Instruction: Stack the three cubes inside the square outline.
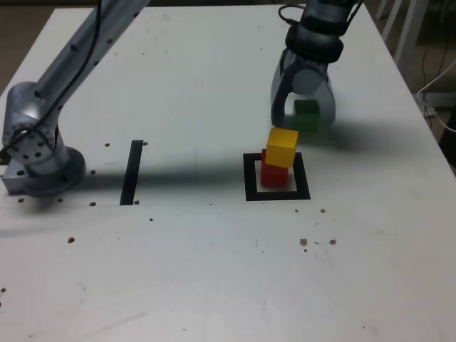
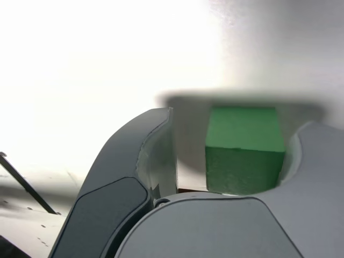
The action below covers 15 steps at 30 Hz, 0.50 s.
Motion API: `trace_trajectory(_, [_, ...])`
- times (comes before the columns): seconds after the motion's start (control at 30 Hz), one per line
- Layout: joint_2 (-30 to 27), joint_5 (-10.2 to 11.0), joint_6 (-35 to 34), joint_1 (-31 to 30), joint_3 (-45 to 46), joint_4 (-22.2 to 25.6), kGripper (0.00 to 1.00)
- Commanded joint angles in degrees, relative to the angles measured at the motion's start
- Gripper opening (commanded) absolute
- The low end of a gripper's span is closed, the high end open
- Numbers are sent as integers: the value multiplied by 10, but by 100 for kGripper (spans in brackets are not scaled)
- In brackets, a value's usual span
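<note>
Nearest the exterior camera, the white table (image 1: 214, 285) is bare apart from scattered small dark holes and specks. Farther in, toward the exterior view's left, the arm's grey base (image 1: 35, 153) sits on the tabletop, and a single straight black tape strip (image 1: 132, 172) lies just to its right in that view. At about the same depth, toward the exterior view's right, the square outline (image 1: 278, 193) of black tape holds 2 stacked cubes: the red cube (image 1: 273, 174) rests on the white centre inside the frame, and the yellow cube (image 1: 282, 146) sits on top of it, turned slightly and overhanging a little toward the exterior view's right. Beyond the outline, outside it and just behind the stack, the green cube (image 1: 307, 115) stands on the table surface. The gripper (image 1: 303, 107) is lowered around this cube, 1 finger on each side. In the wrist view the green cube (image 2: 244, 150) sits between the 2 grey fingers (image 2: 123, 188); the finger on one side meets or nearly meets the cube's face, while a visible gap separates the cube from the other finger. The jaws are therefore parted wider than the cube and are not clamped on it. The cube casts a shadow on the table directly beneath and behind it, consistent with it resting there. The arm's link runs from the base up out of the exterior view's top edge and re-enters above the gripper.
</note>
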Motion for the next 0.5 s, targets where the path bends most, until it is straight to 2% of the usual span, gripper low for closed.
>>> trace_trajectory(0.0, [0,0,1,1,-1,4,29])
trace_trajectory(0.33, [-1,4,1,-1,2,6,29])
trace_trajectory(0.47, [-5,14,0,-5,3,10,29])
